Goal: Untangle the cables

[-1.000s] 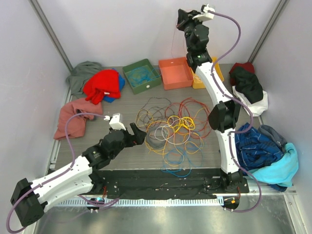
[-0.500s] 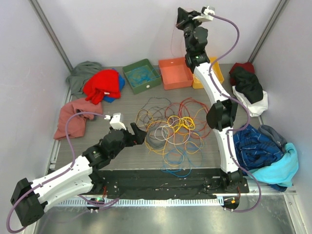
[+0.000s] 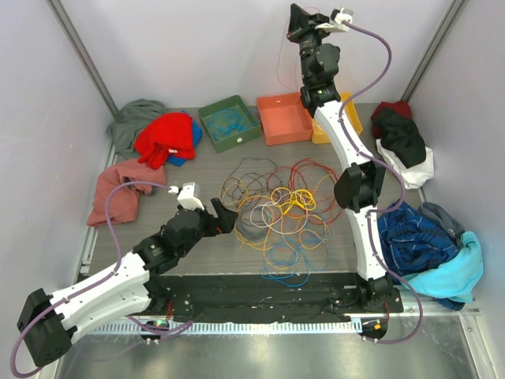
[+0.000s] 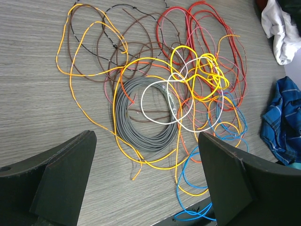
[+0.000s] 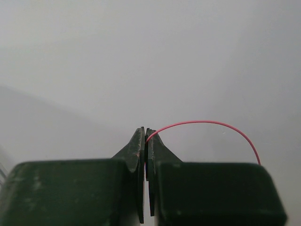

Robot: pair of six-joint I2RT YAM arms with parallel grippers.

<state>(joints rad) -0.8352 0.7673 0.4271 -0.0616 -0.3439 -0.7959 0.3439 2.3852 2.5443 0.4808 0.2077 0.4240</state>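
I see the cables (image 3: 276, 212) lying in a loose tangled heap on the table (image 3: 189, 166), just in front of the orange bin (image 3: 284, 118): yellow, orange, red, brown, blue and white loops crossing over a tidy grey coil (image 4: 141, 123). One thin pink-red cable (image 5: 207, 123) is pinched between my right jaws, which are fully closed on it high above the orange bin. My left jaws stand wide apart, holding nothing, low over the table in front and left of the orange bin. Against a second ago the right arm (image 3: 347, 142) has risen slightly and its wrist has turned; the heap and left arm (image 3: 118, 280) have not moved
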